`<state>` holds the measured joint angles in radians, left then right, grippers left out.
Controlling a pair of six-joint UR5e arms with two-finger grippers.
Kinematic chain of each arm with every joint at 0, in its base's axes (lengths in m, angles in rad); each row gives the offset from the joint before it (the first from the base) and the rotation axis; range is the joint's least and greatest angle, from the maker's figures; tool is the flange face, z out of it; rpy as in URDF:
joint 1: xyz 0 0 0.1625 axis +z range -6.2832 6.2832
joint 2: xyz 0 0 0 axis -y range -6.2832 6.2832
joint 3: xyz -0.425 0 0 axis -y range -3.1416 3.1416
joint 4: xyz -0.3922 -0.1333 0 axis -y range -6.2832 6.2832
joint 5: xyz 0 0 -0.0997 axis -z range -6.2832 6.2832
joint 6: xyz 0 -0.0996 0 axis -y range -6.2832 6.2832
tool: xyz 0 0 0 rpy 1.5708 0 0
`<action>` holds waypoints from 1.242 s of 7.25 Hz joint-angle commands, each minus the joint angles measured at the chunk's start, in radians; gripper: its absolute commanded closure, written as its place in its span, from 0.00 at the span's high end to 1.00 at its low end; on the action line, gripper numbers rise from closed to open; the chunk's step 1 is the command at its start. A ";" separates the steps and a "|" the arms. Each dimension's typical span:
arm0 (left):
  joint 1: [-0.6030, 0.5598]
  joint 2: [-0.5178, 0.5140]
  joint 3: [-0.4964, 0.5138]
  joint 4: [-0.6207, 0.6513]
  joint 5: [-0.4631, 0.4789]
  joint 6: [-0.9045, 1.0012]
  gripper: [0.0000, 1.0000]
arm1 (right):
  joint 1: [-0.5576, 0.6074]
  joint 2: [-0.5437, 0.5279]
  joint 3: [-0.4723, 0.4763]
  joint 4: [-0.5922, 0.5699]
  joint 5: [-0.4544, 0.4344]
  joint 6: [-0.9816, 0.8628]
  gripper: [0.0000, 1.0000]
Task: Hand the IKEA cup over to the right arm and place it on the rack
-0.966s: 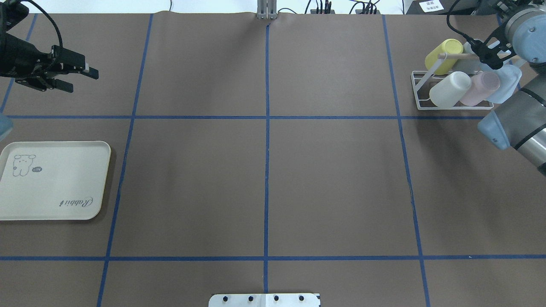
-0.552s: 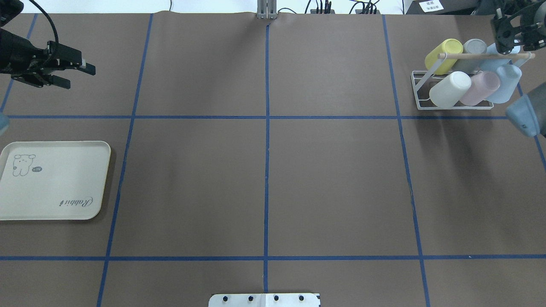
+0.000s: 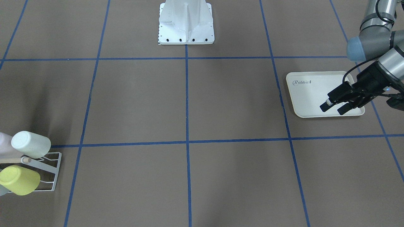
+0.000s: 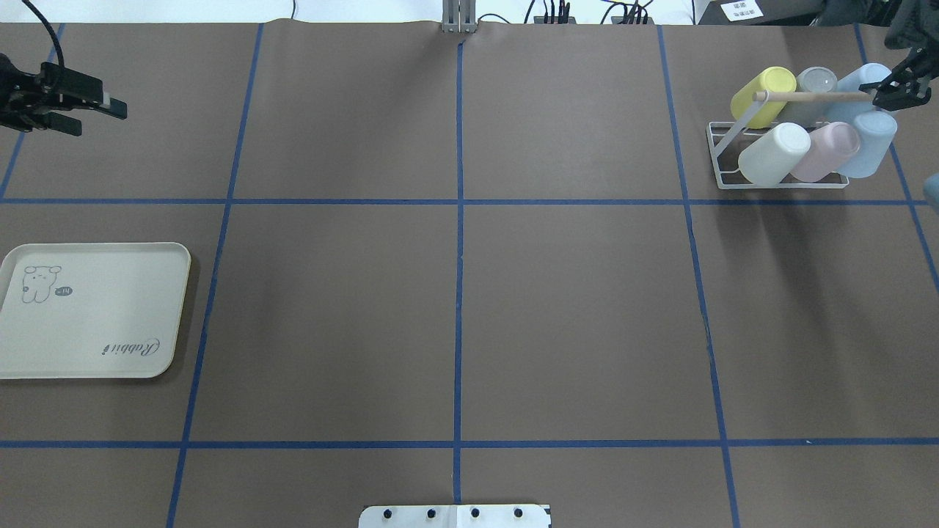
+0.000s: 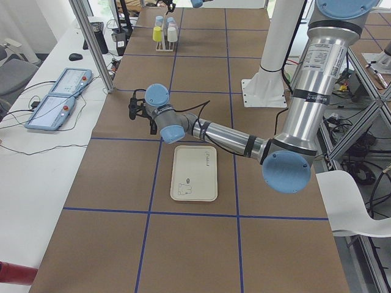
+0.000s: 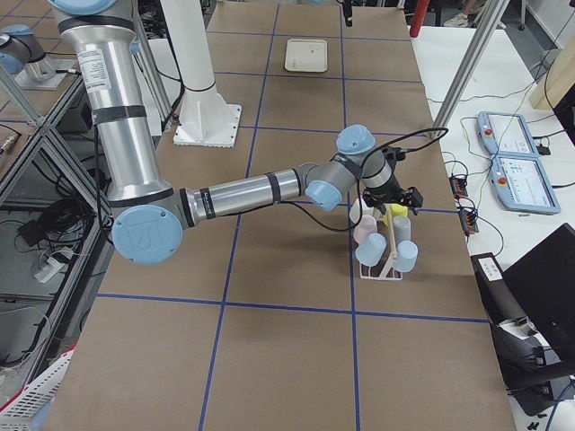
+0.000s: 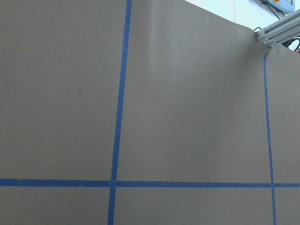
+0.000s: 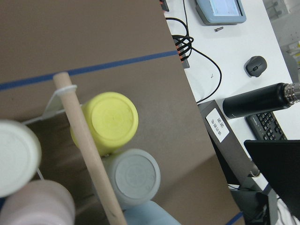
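A: Cups, where?

B: All six on the rack (image 4: 736,126). Behind its dowel (image 4: 814,95): yellow cup (image 4: 763,92), grey cup (image 4: 816,79), far blue cup (image 4: 858,77). In front of it: white cup (image 4: 774,154), pink cup (image 4: 829,150), near blue cup (image 4: 873,139).

A: Right gripper?

B: Right gripper (image 4: 886,97) sits at the rack's dowel end, just beside the far blue cup. It's cut off by the frame edge, but the jaws are apart.

A: Left?

B: Left gripper (image 4: 99,119) is well apart from the rack, across the table, jaws spread, nothing between them. Tray (image 4: 95,315) is also far from the rack.

Cream rabbit tray (image 4: 110,308) lies on blue-taped brown table (image 4: 455,293).
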<state>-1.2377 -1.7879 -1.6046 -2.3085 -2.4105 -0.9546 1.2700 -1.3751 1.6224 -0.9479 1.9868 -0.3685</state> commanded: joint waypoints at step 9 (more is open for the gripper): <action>-0.337 0.385 -0.258 0.776 0.161 0.994 1.00 | 0.045 -0.059 0.228 -0.423 0.225 0.562 1.00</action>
<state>-1.5396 -1.5103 -1.7755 -1.6072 -2.3018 -0.0401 1.3076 -1.4334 1.8296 -1.2964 2.2045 0.1954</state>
